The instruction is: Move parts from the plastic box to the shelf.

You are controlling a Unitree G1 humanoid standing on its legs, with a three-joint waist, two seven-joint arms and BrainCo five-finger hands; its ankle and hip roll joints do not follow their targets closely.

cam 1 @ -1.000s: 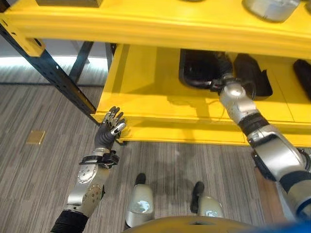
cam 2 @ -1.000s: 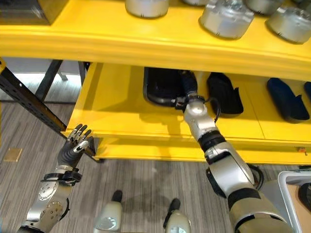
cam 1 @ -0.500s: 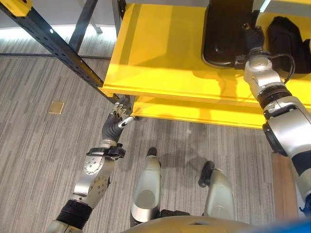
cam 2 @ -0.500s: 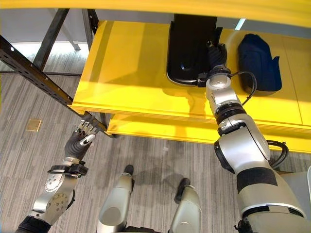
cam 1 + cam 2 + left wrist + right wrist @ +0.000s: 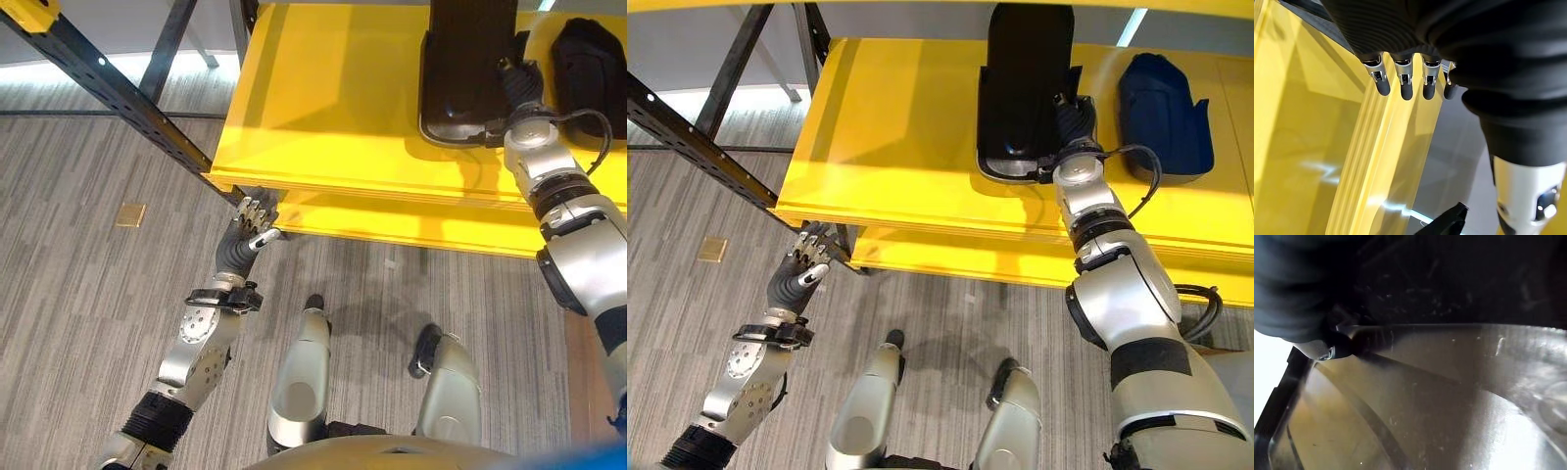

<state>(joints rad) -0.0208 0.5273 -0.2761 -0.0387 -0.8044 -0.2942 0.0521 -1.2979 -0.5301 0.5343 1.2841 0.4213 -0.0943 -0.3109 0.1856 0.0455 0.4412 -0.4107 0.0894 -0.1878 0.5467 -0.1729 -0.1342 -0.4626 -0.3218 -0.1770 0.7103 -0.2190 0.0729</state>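
Black part (image 5: pixel 1021 93) held just over shelf (image 5: pixel 892 147), being lowered; rigid, light, probably slick; grip its rim. Right hand (image 5: pixel 1073 122) against it, fingers nearly closed on its rim. Left hand (image 5: pixel 799 277) relaxed, empty.

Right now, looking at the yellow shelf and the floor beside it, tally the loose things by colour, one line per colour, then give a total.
Black parts just over the yellow shelf: 1, the large black part in the right hand.
Dark blue parts on the shelf: 1, the dark blue part.
Tan floor plates: 1, the tan square.
Total: 3

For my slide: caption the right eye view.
Right robot hand holding a black part just over the yellow shelf; left robot hand below its corner.
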